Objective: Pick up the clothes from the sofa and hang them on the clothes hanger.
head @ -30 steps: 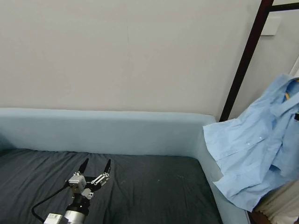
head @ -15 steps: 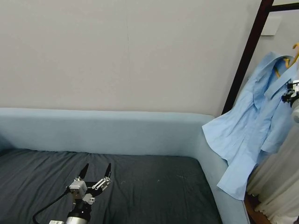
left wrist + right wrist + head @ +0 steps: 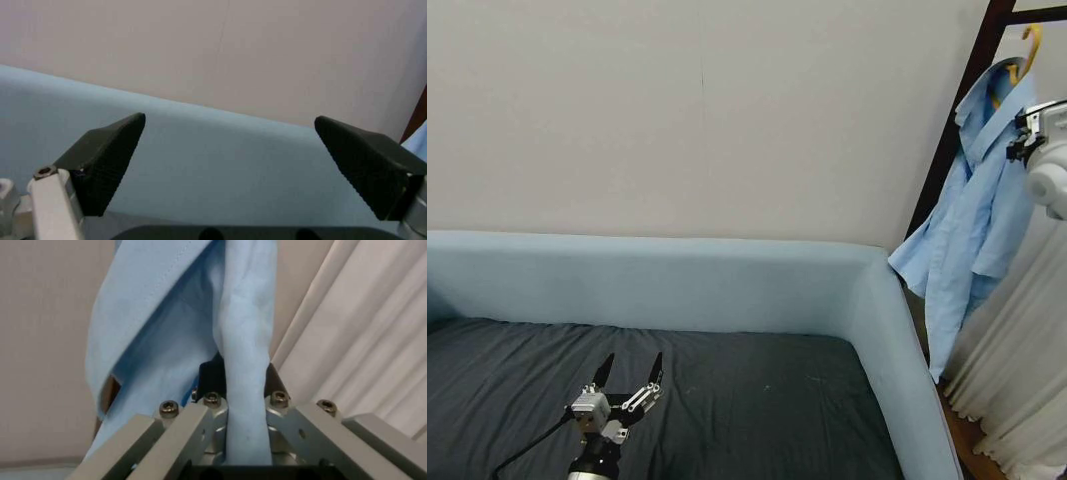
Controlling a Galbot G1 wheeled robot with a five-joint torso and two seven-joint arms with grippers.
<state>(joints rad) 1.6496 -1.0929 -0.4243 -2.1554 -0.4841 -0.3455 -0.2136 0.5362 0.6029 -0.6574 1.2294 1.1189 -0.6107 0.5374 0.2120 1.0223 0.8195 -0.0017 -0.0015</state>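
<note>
- Right gripper (image 3: 1030,132) clamps a fold of the shirt (image 3: 972,200), high beside the rack (image 3: 957,120), off the sofa (image 3: 727,285).
- The fabric may slip from so narrow a pinch, or the hanger (image 3: 1028,46) may miss the rack.
- Left gripper (image 3: 634,364) hangs open over the sofa.

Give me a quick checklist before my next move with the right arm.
1. Right gripper shut on the shirt: ok, fabric is pinched between its fingers.
2. Shirt on the yellow hanger: ok, the collar drapes over it.
3. Hanger hook over a bar of the rack: cannot tell.
4. Shirt off the sofa seat: ok, it hangs beyond the sofa's end.
5. Left gripper out of the way: ok, open and low over the seat.
</note>
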